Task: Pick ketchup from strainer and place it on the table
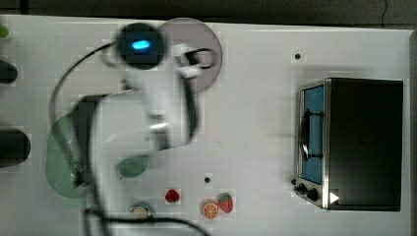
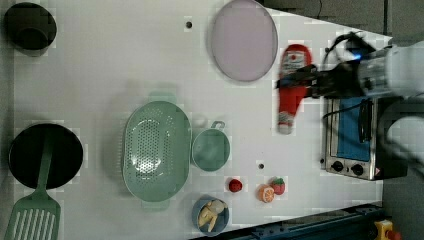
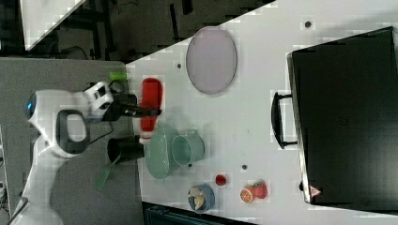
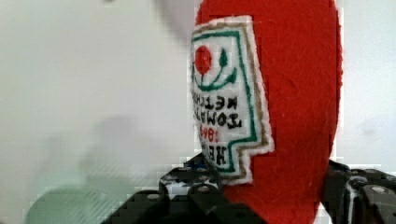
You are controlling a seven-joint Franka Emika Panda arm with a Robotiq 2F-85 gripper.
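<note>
A: Top view first. What do you have?

B: I see my arm point(image 1: 147, 98) blurred over the table point(image 1: 255, 98), covering part of the strainer point(image 1: 61, 157) and the plate point(image 1: 206, 44).

A: Left view?

B: My gripper point(image 2: 300, 82) is clamped across the ketchup point(image 2: 291, 87), held just beside the plate on the left view's right. The strainer has nothing in it; the cup point(image 2: 211, 149) touches it.

A: Right view?

B: The bottle hangs beyond the strainer's rim, cap towards it.

A: Wrist?

B: My fingers point(image 4: 205, 198) are partly open, pinching the red body on both sides.
</note>
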